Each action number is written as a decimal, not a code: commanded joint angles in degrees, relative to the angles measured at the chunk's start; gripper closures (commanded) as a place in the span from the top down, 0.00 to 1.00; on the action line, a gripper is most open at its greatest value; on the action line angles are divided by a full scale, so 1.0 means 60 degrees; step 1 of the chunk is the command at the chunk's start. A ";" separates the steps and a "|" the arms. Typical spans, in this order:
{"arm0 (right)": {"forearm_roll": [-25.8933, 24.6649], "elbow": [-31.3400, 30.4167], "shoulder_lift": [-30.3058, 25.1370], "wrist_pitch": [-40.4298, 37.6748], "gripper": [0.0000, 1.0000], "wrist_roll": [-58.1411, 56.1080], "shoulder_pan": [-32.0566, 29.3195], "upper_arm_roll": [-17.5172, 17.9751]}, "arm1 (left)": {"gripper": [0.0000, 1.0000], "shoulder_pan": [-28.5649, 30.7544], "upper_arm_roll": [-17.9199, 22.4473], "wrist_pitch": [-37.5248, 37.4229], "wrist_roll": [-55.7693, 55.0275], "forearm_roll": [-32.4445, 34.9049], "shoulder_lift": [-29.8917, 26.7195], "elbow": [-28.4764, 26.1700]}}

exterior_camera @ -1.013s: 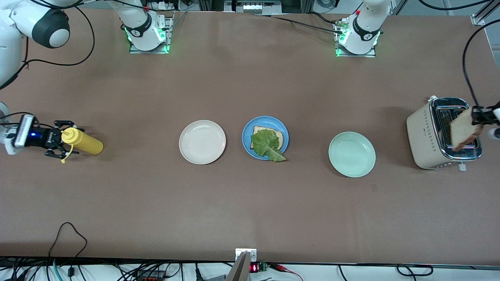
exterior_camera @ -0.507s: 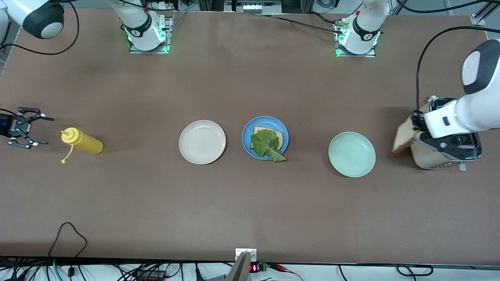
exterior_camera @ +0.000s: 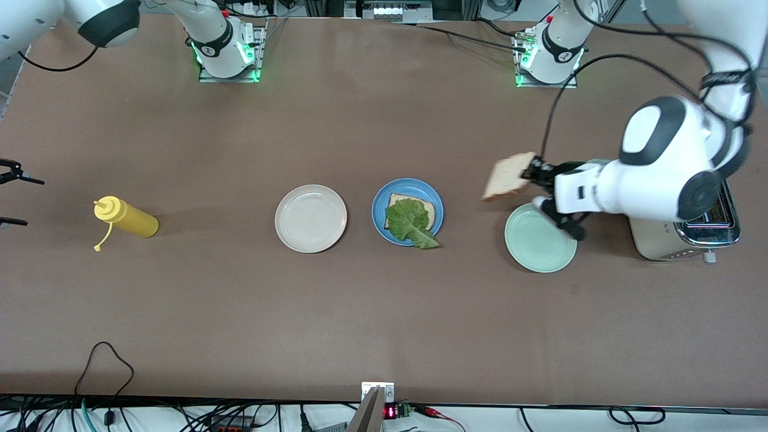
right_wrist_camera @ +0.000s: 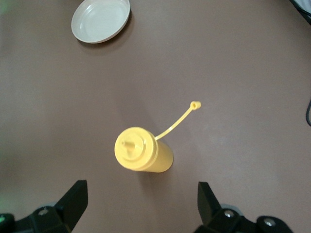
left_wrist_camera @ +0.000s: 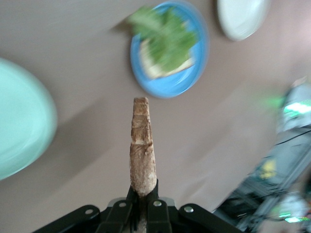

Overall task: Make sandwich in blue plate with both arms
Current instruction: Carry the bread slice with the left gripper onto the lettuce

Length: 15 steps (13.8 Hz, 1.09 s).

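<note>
While left fingers [exterior_camera: 530,174] grip bread slice [exterior_camera: 508,175] over brown table [exterior_camera: 384,312], right fingers [exterior_camera: 12,200] gape.

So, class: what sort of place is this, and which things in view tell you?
Probably a robotics lab staged as a kitchen: two arms' bases bolted to a brown table, loose cables along its edge, plus a toaster and blue plate.

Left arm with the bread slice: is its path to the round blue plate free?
Probably yes. The left gripper, shut on the brown-crusted bread slice, is above the mint-green plate's edge; only bare table separates it from the round blue plate holding bread and lettuce.
</note>
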 commanded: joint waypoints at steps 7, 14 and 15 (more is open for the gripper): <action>-0.0249 0.0012 -0.0488 0.0258 1.00 0.3324 0.1363 -0.0497 | 0.01 -0.1240 -0.0003 0.4457 0.3123 -0.4887 0.1852 -0.1287; -0.4626 -0.0251 -0.3460 0.2630 1.00 0.7467 0.0854 0.4330 | 0.02 -0.1373 0.0026 0.5223 0.4609 -0.5332 0.2600 -0.1568; -0.5082 -0.0295 -0.3768 0.2805 1.00 0.8112 0.0431 0.5222 | 0.03 -0.1373 0.0026 0.5237 0.4609 -0.5332 0.2673 -0.1568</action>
